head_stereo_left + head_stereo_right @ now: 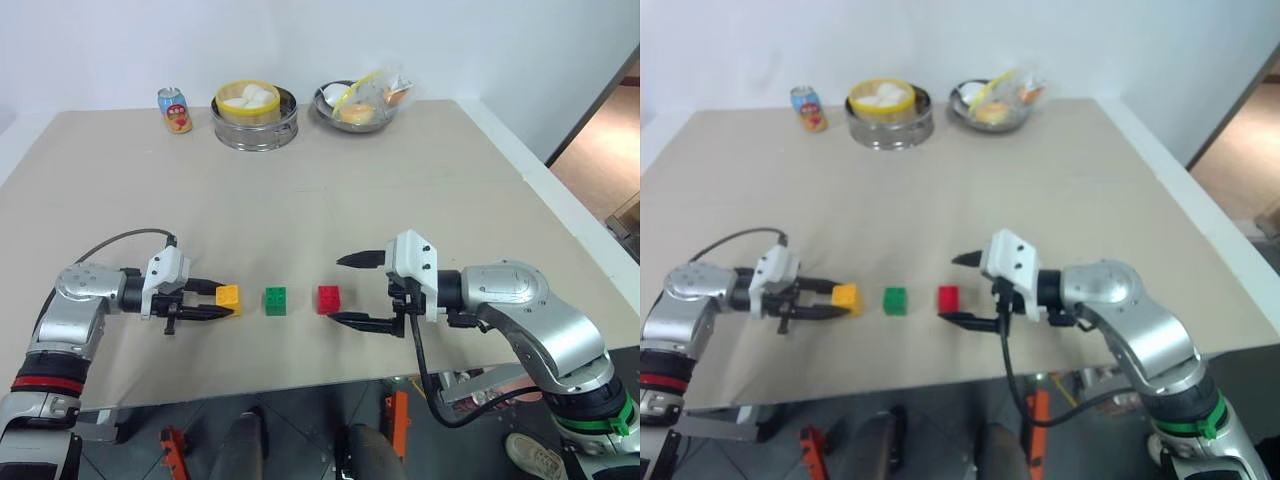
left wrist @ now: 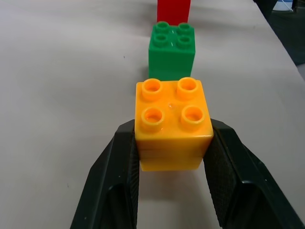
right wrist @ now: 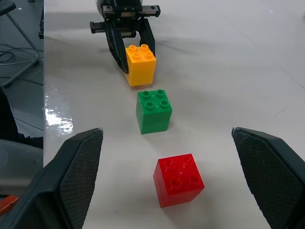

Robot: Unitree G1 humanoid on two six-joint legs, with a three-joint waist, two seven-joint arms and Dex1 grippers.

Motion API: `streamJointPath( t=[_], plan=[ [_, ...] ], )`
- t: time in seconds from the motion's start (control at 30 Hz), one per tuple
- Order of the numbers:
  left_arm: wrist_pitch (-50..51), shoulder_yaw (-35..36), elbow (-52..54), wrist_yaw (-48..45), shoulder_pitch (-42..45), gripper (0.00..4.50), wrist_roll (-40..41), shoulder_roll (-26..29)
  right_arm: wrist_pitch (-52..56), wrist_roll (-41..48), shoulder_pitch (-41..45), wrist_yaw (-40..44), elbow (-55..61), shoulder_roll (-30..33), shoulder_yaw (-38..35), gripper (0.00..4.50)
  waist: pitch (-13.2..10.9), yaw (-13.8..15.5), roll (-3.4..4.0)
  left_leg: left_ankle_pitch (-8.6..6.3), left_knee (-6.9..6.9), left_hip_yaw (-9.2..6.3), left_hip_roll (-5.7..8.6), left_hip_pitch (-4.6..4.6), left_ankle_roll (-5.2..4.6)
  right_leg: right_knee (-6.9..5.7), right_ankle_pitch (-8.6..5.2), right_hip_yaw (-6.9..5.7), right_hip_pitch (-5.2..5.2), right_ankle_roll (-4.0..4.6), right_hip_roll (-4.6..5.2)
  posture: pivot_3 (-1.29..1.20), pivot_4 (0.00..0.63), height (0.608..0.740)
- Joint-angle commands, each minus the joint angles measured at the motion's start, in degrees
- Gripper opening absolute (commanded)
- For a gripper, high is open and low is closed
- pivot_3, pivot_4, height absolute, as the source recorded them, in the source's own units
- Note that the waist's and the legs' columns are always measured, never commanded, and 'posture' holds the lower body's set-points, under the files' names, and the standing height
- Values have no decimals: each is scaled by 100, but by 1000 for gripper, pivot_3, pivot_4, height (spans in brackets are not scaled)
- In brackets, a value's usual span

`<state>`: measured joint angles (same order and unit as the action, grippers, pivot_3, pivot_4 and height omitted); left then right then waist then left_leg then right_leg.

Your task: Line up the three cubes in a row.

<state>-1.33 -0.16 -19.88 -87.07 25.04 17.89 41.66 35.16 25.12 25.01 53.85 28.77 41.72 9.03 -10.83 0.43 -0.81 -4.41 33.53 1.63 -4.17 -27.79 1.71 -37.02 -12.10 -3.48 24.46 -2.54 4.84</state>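
Cubes sit in one row on the table (image 1: 300,200): yellow-orange cube (image 1: 228,296), green cube (image 1: 275,300), red cube (image 1: 328,298), left to right, small gaps between, none touching. Left hand (image 1: 215,300) is clamped on the yellow-orange cube, fingers (image 2: 119,181) on its two side faces, cube resting on the table. Right hand (image 1: 340,290) is spread wide, holding nothing, just beside the red cube. Row looks essentially done; left hand likely only needs to let go. At the far edge: steamer basket (image 1: 255,125) holding white buns, metal bowl (image 1: 355,110) with food, drink can (image 1: 175,110).
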Motion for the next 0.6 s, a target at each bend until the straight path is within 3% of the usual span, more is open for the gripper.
streamJointPath(
  t=[0.03,0.43,0.47,0.6],
  plan=[
    [-142,23,-65,-31,14,1309,-40,119,-73,7,-3,34,98,65,-102,4500,0,0,0,0,0,0,0,0,0,0,0,0,0,0,0,0,150,740],
    [-236,-98,-380,-59,167,1309,-213,107,-135,-53,-21,35,62,47,-81,4500,0,0,0,0,0,0,-1,0,1,0,0,-1,2,0,0,0,150,740],
    [-234,-107,-381,-58,176,2335,-216,105,-138,-57,-24,36,62,43,-81,4500,0,0,0,0,0,0,-1,0,1,0,0,-1,2,0,0,0,150,740],
    [-224,-117,-342,-34,210,3719,-200,115,-118,-24,-49,9,69,9,-108,4500,0,0,0,0,0,0,-1,0,0,0,1,-1,1,1,0,0,150,740]
  ],
)
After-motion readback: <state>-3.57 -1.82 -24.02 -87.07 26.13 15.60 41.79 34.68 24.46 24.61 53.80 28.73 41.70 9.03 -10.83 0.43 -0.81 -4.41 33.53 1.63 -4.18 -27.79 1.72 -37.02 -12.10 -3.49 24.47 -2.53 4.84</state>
